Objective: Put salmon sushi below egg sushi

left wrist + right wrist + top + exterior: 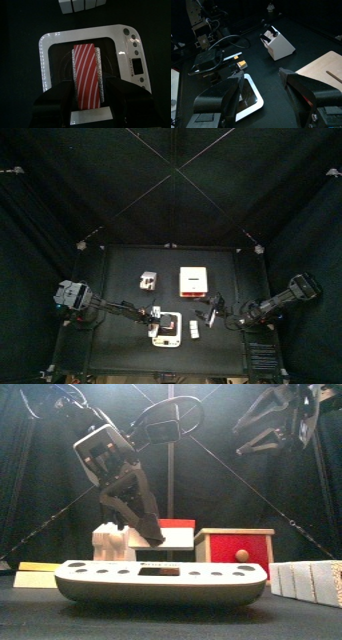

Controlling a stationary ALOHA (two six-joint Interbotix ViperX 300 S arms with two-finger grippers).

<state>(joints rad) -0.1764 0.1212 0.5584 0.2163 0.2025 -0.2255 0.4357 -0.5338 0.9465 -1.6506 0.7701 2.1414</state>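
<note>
The salmon sushi (85,70), red-orange with white stripes, sits between the jaws of my left gripper (85,100), which is shut on it over the white tray (50,55). In the top view the left gripper (158,318) is over the tray. A knife block (147,280), whitish with dark handles, stands further back on the table, apart from the tray; it also shows in the right wrist view (278,44). My right gripper (261,80) is open and empty, just right of the tray.
A larger box with a red drawer stands right of the knife block, at the back. A row of white pieces (197,330) lies just right of the tray. In the front view the tray (160,579) fills the foreground.
</note>
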